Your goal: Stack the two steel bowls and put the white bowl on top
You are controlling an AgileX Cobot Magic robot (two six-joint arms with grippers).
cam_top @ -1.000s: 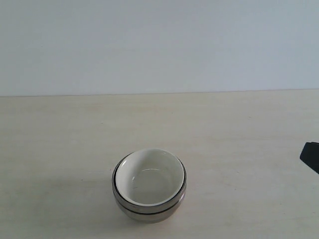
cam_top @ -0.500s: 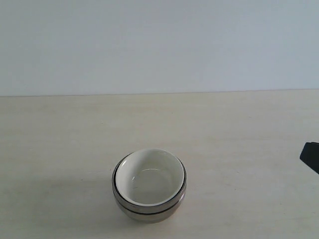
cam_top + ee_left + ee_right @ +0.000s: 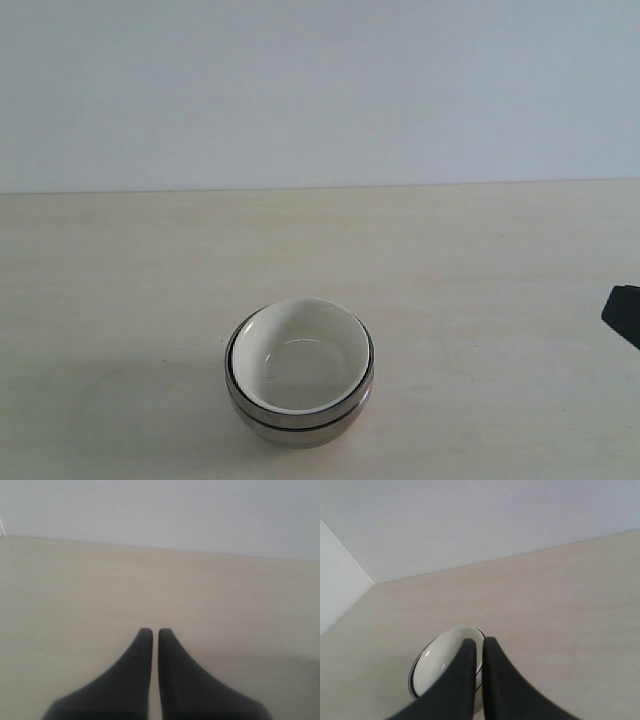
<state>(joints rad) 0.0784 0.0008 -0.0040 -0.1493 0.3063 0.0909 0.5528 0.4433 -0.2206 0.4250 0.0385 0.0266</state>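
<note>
Fingers (image 3: 144,642) of your left gripper (image 3: 155,631) were pressed together and held nothing. Your right gripper (image 3: 479,641) was pressed shut too, with nothing in it. It hung in the air, to the right of the bowls.

Your white bowl (image 3: 300,352) sat on top, inside the steel bowls (image 3: 300,418). That pile stood near the front edge of the desk, around the middle. I think both steel bowls were there, one inside the other, because two shiny bands showed with a dark line between them. Only the rims showed, so I could not be sure.

So the job looked done to me. You had nothing left to stack, and nothing else lay on the desk.
</note>
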